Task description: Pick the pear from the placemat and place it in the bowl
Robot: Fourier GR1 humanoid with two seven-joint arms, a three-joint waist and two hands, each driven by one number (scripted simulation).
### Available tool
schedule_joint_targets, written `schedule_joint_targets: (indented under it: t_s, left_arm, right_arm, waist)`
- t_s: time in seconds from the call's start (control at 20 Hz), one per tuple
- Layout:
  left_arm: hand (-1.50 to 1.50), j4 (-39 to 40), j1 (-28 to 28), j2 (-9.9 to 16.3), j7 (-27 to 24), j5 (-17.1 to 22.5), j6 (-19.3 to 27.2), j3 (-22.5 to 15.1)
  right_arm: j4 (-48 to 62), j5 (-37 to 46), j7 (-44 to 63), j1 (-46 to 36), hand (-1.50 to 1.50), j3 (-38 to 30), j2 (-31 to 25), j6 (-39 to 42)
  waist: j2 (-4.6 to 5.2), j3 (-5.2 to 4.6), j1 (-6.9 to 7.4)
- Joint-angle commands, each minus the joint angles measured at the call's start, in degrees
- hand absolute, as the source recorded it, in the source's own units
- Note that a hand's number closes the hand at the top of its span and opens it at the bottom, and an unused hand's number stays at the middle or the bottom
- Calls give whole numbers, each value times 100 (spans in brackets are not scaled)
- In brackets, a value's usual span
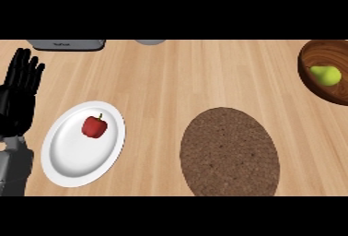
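Left hand point(19, 90) rests open at the view's left, holding nothing, beside a white plate point(65, 161) bearing what looks like a red pepper point(94, 126); brown placemat point(229, 152) lies bare; pear point(326, 75) sits in the wooden bowl point(309, 57).

The pear point(326, 75) lies in the wooden bowl point(309, 73) at right; the brown placemat point(229, 152) lies bare; the left robot hand point(19, 92) rests open at left.

Showing on the wooden counter point(204, 73): one pear point(326, 75), one bowl point(309, 55), one placemat point(229, 153), one white plate point(65, 156), one red pepper point(94, 126), two grey objects at the far edge, one hand point(19, 99).
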Motion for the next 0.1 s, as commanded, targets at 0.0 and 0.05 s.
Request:
schedule_joint_targets:
  t_s: [0.0, 0.05]
  left_arm:
    - [0, -85, 47, 144, 206, 88, -76, 90]
    - [0, 194, 36, 34, -189, -24, -13, 96]
  right_arm:
    - [90, -195, -310, 569, -150, -206, -235, 614]
    - [39, -211, -385, 544, -150, -220, -150, 573]
  waist:
    - [-22, 15, -56]
    - [23, 6, -68]
